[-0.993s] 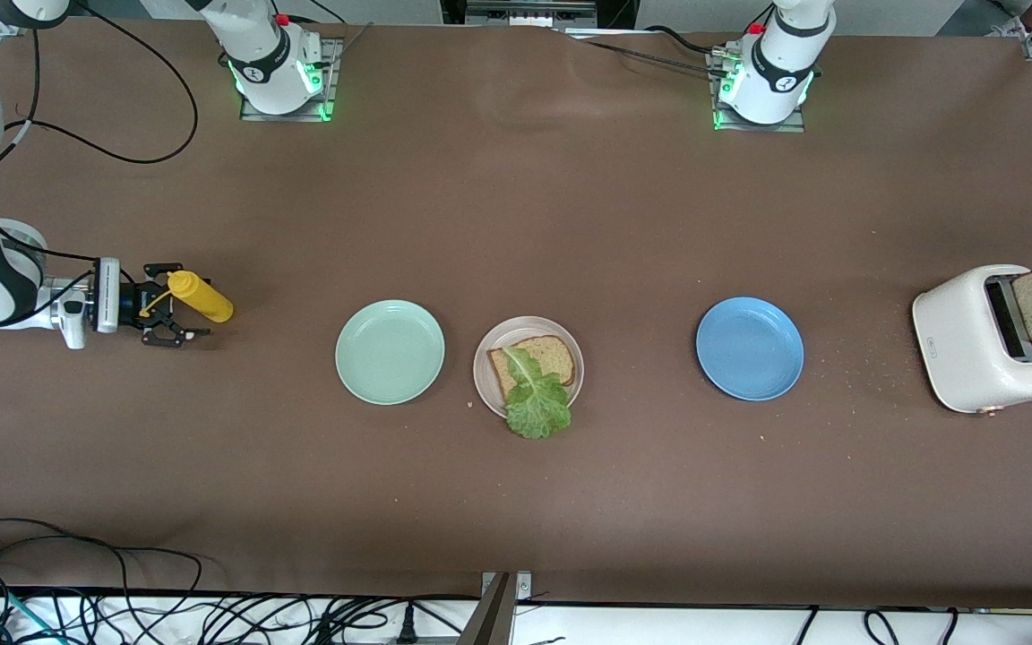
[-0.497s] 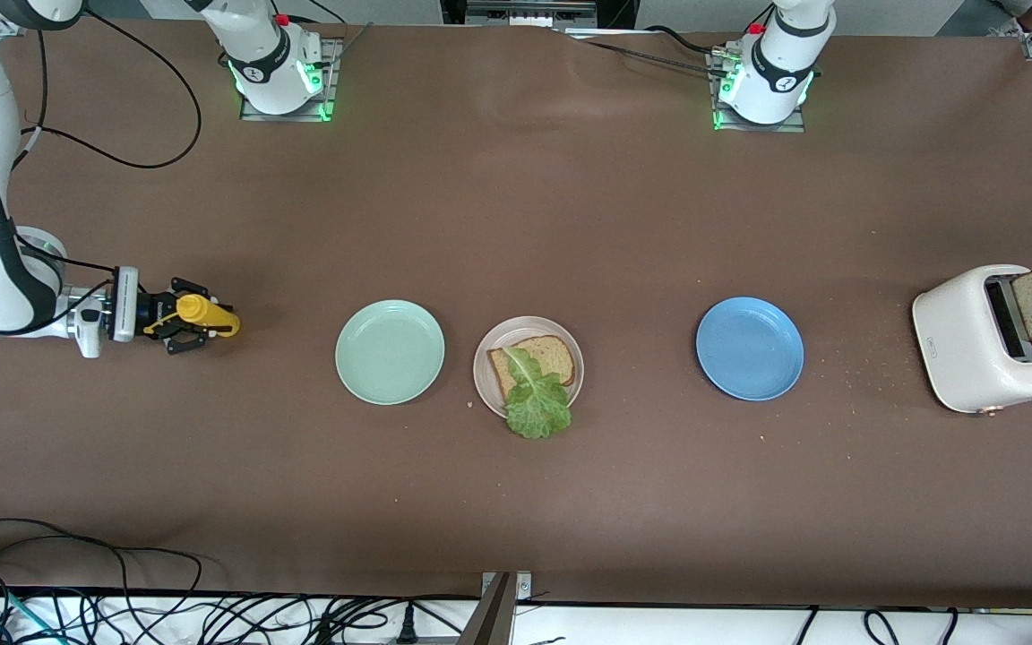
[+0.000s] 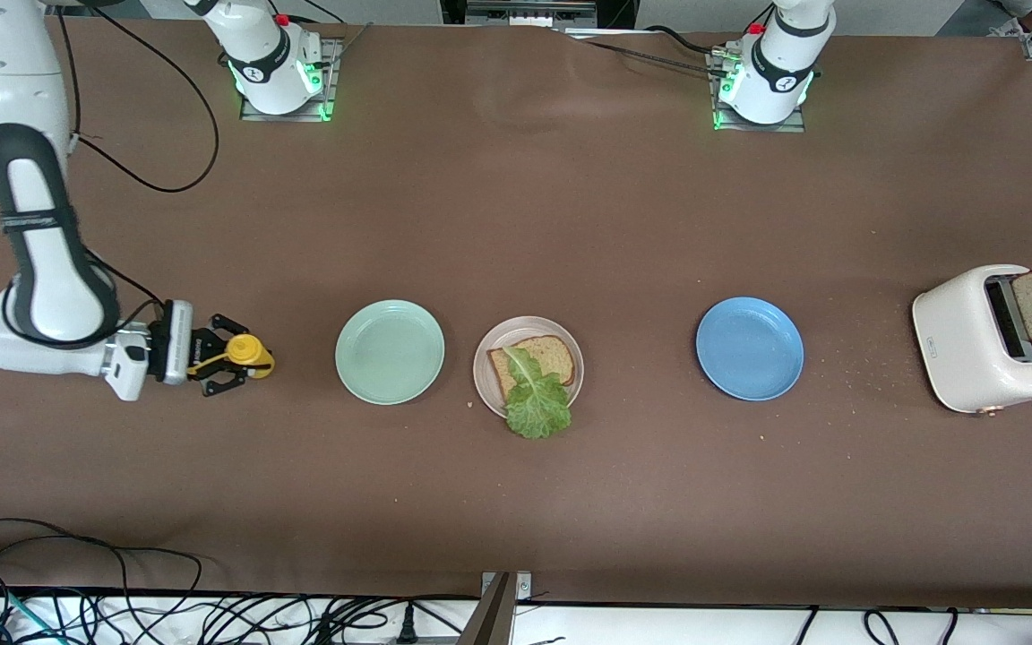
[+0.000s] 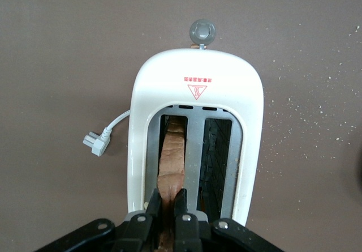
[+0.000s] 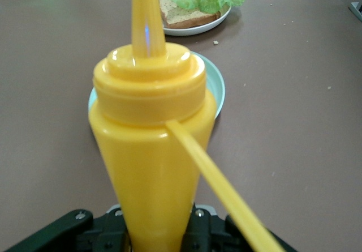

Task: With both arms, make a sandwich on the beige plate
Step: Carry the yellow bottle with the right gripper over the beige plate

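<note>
In the toaster (image 4: pixel 195 144), left fingers (image 4: pixel 180 204) pinch bread (image 4: pixel 172 161); right fingers (image 3: pixel 211 363) clamp mustard bottle (image 5: pixel 153 144).

Right gripper (image 3: pixel 234 358) carried mustard bottle (image 3: pixel 250 351) toward plates.

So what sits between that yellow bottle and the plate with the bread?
The mint-green plate, seen in the front view, lies between the yellow bottle and the beige plate.

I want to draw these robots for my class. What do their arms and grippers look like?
Both arms are fat, shiny white tubes with black bands at the joints. Black cables loop off the right arm. Each base glows green with a small red cap. The right gripper is black with two thin fingers, and so is the left gripper.
</note>
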Robot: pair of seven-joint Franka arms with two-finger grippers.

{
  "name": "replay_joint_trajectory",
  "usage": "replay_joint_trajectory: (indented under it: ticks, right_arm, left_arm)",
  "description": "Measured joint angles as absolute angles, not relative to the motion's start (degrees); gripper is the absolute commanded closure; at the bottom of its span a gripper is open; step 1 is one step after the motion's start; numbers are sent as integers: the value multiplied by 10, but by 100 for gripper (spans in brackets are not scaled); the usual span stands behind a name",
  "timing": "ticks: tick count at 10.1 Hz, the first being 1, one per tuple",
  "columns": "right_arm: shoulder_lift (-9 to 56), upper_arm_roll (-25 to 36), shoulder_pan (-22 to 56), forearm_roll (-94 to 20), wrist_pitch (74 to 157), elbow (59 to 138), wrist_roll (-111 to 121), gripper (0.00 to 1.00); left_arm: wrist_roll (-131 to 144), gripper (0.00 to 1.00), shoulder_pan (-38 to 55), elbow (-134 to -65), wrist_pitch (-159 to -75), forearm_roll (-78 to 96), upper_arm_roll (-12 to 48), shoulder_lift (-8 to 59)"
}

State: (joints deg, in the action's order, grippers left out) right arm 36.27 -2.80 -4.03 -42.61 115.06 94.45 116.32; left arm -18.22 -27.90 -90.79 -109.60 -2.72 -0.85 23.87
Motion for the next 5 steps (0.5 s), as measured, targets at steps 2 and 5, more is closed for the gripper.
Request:
replay_joint_trajectory:
  ticks: [2,5]
  right_arm:
    - [345,-29,39,-328,1182,913,983,100]
    - [346,-28,145,-178,1188,860,711,100]
  left_arm:
    - [-182,100,-279,-908,-1096,-27,-8,239]
    - [-182,100,-279,-905,-1095,-27,-7,237]
